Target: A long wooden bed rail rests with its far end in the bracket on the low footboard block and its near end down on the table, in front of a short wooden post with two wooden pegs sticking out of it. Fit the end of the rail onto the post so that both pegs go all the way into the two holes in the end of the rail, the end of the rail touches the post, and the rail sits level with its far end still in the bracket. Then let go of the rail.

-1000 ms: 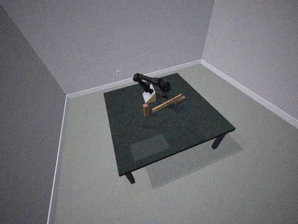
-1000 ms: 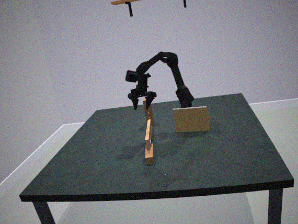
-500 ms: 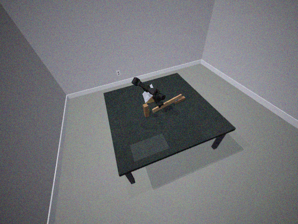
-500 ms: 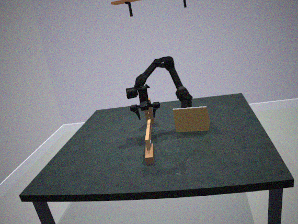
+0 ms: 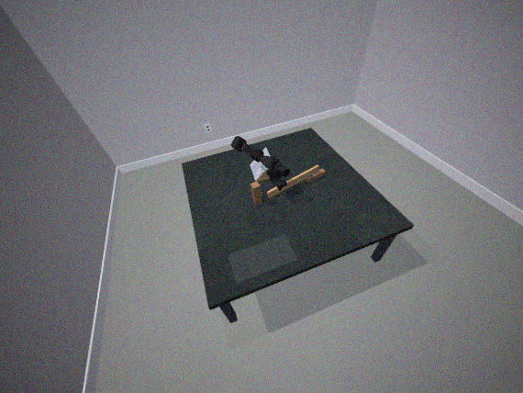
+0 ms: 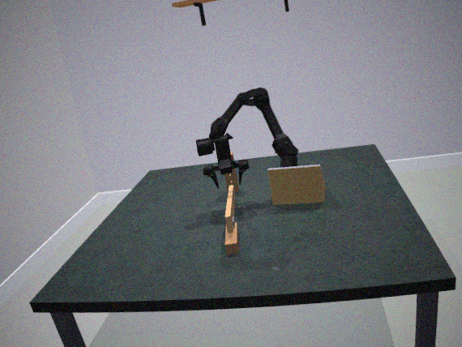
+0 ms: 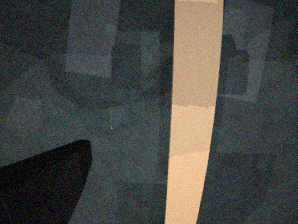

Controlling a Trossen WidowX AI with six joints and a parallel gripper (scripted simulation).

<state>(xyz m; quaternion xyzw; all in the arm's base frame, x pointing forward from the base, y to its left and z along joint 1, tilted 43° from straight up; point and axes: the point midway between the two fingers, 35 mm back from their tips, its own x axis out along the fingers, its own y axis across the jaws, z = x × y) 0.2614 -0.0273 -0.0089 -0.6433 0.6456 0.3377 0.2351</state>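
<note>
The long wooden rail (image 5: 300,177) (image 6: 229,207) (image 7: 195,60) has its far end at the low footboard block (image 5: 321,174) (image 6: 231,248). Its near end is down near the table, a short gap from the upright post (image 5: 256,195) (image 6: 235,185). Small pegs show on the post's rail-facing side in the exterior view. My gripper (image 5: 282,185) (image 6: 228,186) is open and empty, above the rail toward its near end. Its fingers point down, one on each side of the rail's line in the exterior view. In the wrist view one black finger shows at the lower left, clear of the rail; the holes are not visible.
A wedge-like board (image 5: 259,169) (image 6: 297,185) with a white face stands on the dark table (image 5: 330,230) (image 6: 344,251), beside the rail and close to the arm's base. A wooden shelf (image 6: 188,3) hangs high on the wall.
</note>
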